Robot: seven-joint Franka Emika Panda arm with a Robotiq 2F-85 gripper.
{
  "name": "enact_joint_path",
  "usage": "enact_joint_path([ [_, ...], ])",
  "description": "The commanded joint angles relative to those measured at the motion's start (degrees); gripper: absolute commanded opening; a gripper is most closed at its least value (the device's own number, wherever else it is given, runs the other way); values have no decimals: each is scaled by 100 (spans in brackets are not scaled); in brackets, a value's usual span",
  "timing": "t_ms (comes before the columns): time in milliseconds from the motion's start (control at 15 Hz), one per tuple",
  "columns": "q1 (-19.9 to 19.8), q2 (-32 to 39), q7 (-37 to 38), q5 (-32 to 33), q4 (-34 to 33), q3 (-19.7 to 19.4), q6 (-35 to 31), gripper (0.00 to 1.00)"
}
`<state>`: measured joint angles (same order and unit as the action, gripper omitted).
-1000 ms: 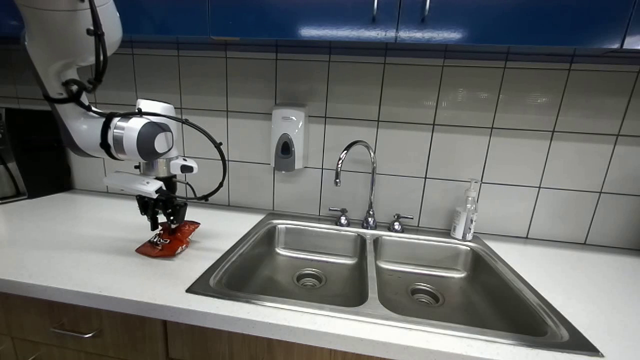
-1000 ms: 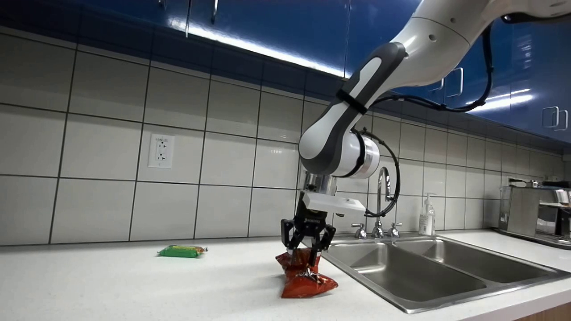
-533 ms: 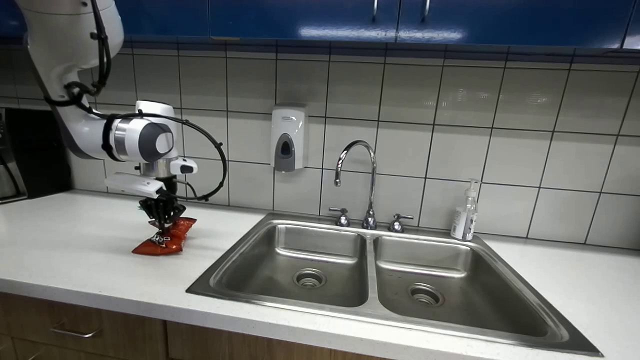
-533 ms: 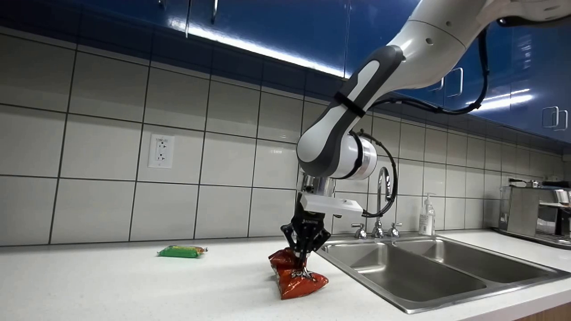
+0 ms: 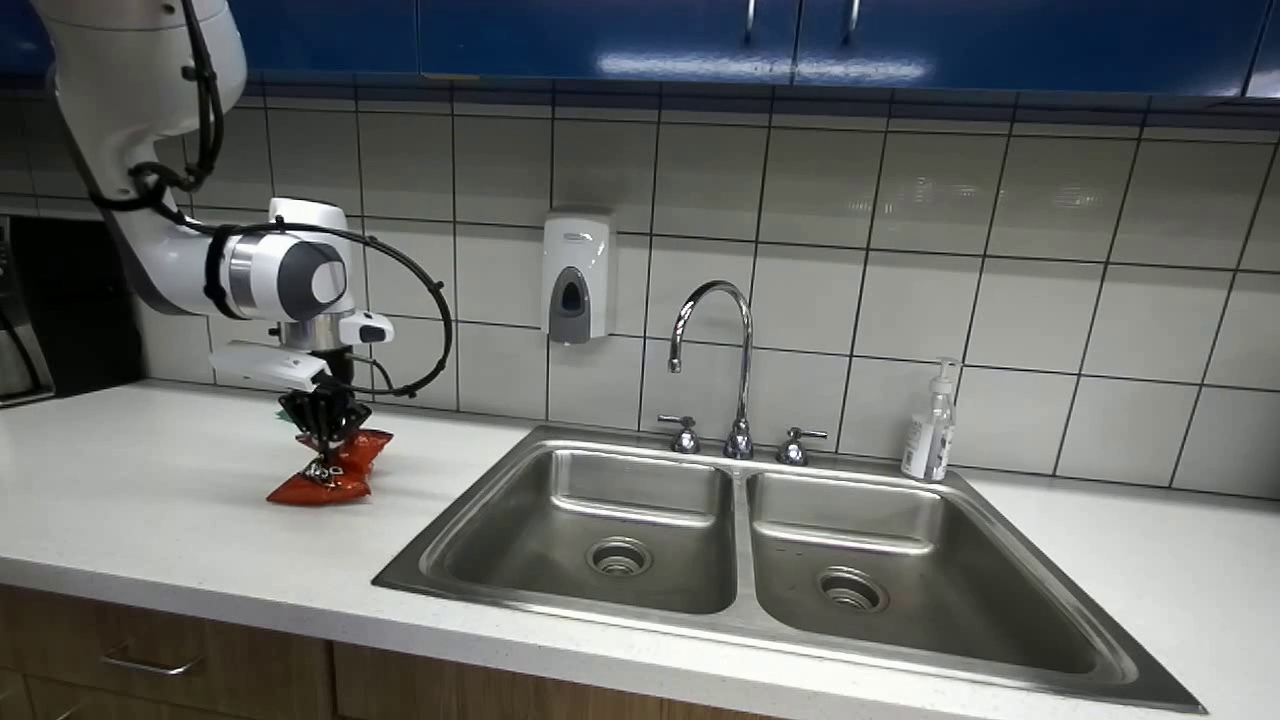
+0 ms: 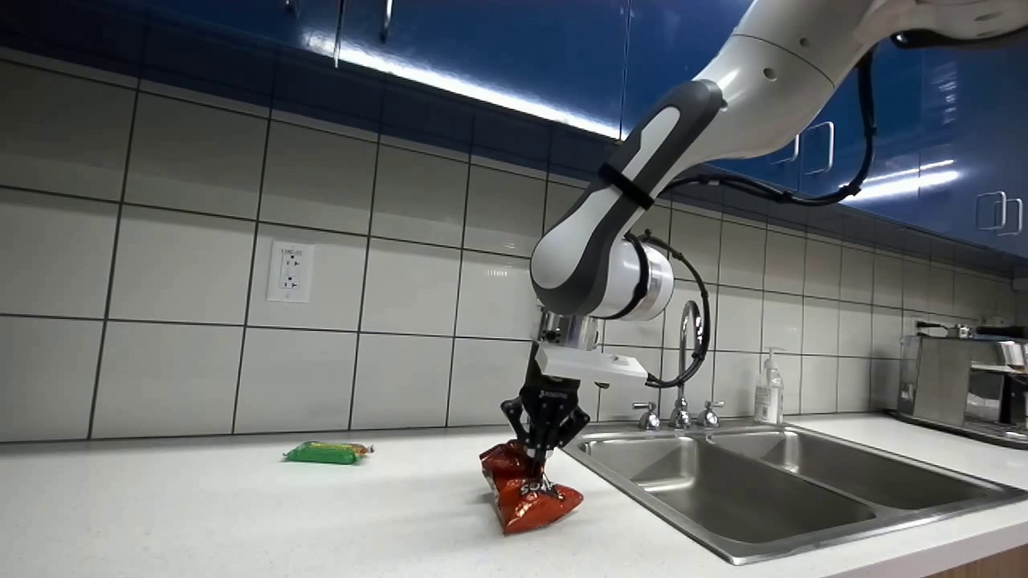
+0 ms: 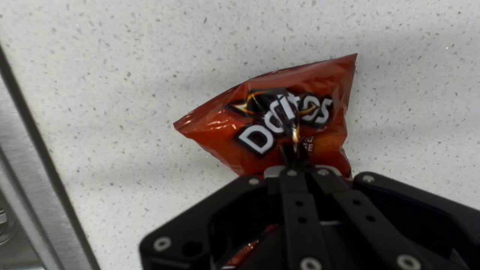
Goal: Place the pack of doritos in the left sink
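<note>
Plainly, the hand (image 6: pixel 539 470) is closed on the pack of doritos (image 7: pixel 258 120), narrowed around a gathered fold and pointing straight down; in the wrist view the red-orange film creases toward the grip, and the pale lettering buckles across its dark patch; in both exterior views the pack bulges out on two sides of the pinch, low at the pale speckled surface (image 6: pixel 201 514), though whether its underside touches or hangs just clear I cannot tell; above the hand bends the white arm (image 6: pixel 578 257), a black cable (image 5: pixel 451 335) looping out beside it; the pack is outside the steel rim (image 7: pixel 39 187) and near it, and the left sink (image 5: pixel 530 550), the nearer of two joined basins, lies next along the surface with its round drain (image 5: pixel 619 557) in view; beyond the divider (image 5: pixel 744 530) comes the twin basin (image 5: pixel 960 590) with a drain of its own; behind the pair rises a curved chrome faucet (image 5: pixel 747 370) between two handles (image 5: pixel 684 438), and a pump bottle (image 5: pixel 930 440) stands upright on the back rim of the twin basin; a small green packet (image 6: pixel 325 453) lies on the surface toward the tiled wall (image 6: pixel 185 265), well apart from the pack; on the wall are a white dispenser (image 5: pixel 578 250) and, in an exterior view, a double outlet (image 6: pixel 290 273); a steel appliance (image 6: pixel 940 377) stands past the sinks, and blue cabinets (image 5: pixel 600 40) run along the top.
</note>
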<state>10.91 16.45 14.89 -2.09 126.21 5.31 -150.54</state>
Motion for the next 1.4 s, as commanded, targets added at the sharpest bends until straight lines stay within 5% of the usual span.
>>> enact_joint_path([
  [0,23,-455,81,33,74,2,107,0],
  [667,-229,-1464,-37,-17,344,-35,103,0],
  [1333,-914,-1437,-854,-358,230,-499,102,0],
])
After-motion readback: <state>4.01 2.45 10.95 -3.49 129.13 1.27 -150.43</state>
